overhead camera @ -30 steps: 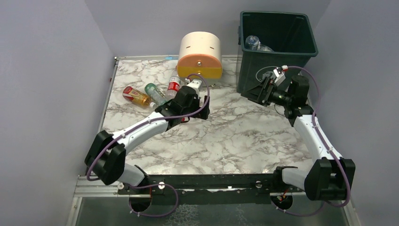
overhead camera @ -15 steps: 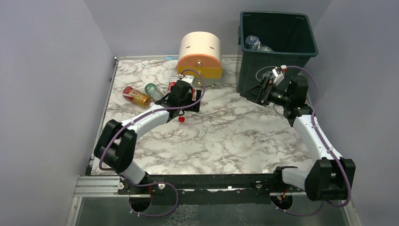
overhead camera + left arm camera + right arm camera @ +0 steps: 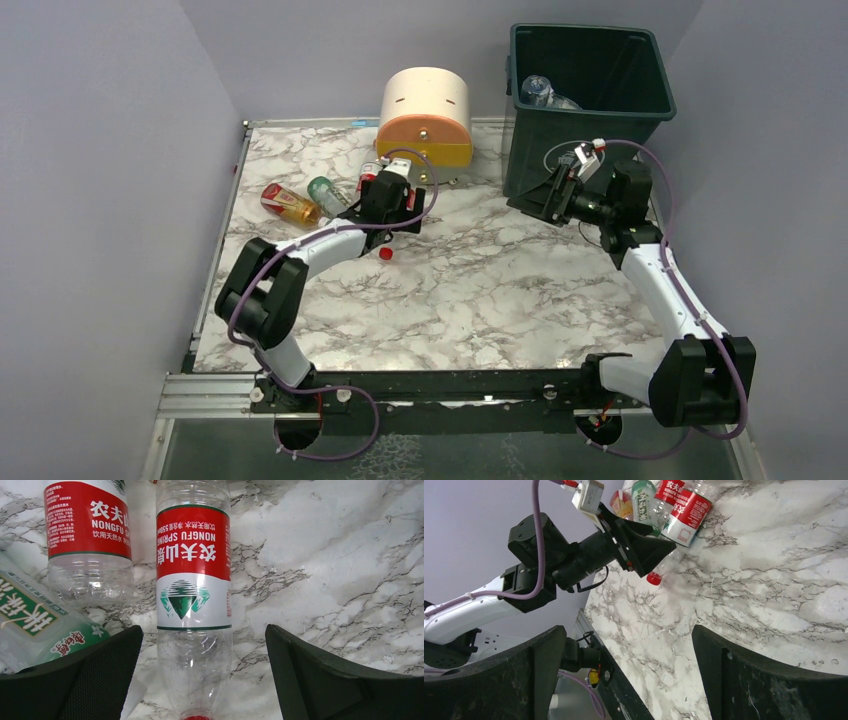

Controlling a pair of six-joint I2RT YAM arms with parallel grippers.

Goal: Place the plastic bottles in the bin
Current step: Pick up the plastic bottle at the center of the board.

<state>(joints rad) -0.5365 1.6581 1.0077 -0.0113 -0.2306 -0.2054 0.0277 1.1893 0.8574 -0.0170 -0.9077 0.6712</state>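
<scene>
Left hand (image 3: 202, 629) is spread wide and holding nothing, its dark fingers straddling a bottle at left-centre of the top view. Right hand (image 3: 538, 203) is spread wide too and empty, hanging at right-centre just in front of the bin.

Big things first. The marbled worktop (image 3: 500, 290) fills the middle. The dark green bin (image 3: 528, 140) stands at upper right with one clear bottle (image 3: 540, 92) showing inside by its left wall. The cream-and-orange drawer unit (image 3: 425, 115) sits at upper centre.

Then comes the cluster at the worktop's upper left: a red-and-yellow bottle (image 3: 285, 203), a green-capped bottle (image 3: 325, 192) and two red-label ones lying on their sides.

Here is what counts. In the left wrist view the target bottle (image 3: 192, 550) runs straight up the frame, dead centre between the fingers. Its long axis points away from the camera and its red cap (image 3: 384, 254) is at the bottom edge. The second red-label bottle (image 3: 87, 525) lies just beside it at upper left. The left arm is far nearer; the right is well apart from the cluster.

Hard to read: from above, the hand hides the target's middle. The wrist view cuts off both of its ends. The fingers do not touch the worktop, and the bin's depths are dark.
</scene>
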